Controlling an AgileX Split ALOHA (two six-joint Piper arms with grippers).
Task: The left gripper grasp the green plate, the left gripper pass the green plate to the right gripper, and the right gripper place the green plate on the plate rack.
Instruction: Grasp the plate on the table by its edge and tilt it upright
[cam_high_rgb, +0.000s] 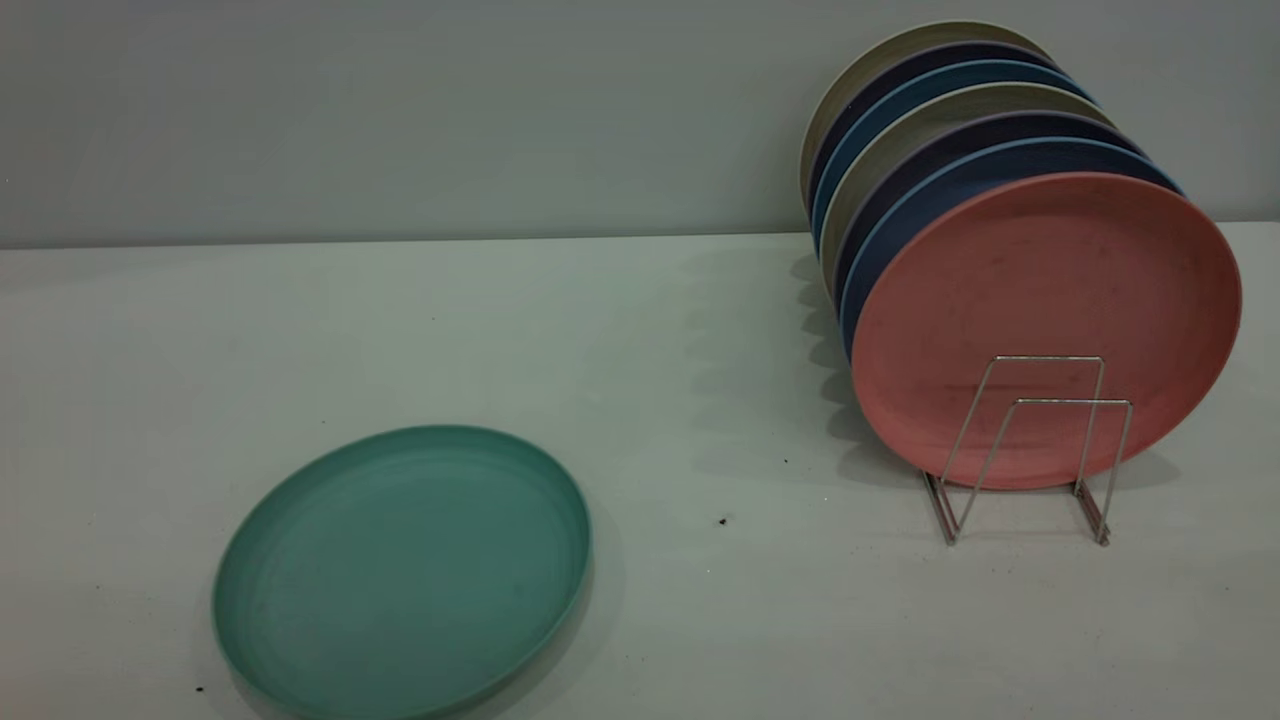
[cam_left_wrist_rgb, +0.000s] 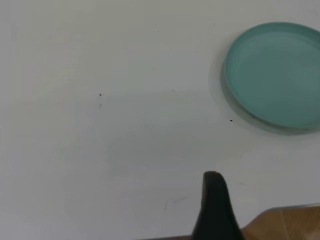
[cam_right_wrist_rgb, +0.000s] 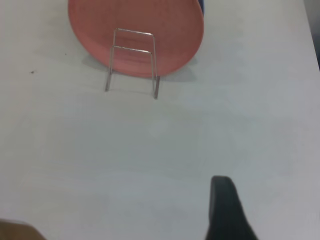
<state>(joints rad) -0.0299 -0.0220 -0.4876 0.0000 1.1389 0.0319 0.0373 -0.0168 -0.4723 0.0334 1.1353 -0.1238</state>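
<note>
Table (cam_high_rgb: 700, 350): pale, bare between plate and rack.
Green plate (cam_high_rgb: 402, 572): flat, well apart from rack (cam_high_rgb: 1030, 450).
Left gripper (cam_left_wrist_rgb: 216, 207): near plate, off it; opening cannot tell.
Right gripper (cam_right_wrist_rgb: 227, 210): facing rack; opening cannot tell.
Advice: pinch the rim.

Teal-green plate (cam_high_rgb: 402, 572) flat on table, well apart from upright wire rack (cam_high_rgb: 1030, 450).

Exterior camera low over table (cam_high_rgb: 700, 350), wrist cameras high looking down, sharing green plate (cam_high_rgb: 400, 570) and plate rack (cam_high_rgb: 1030, 450)
</note>
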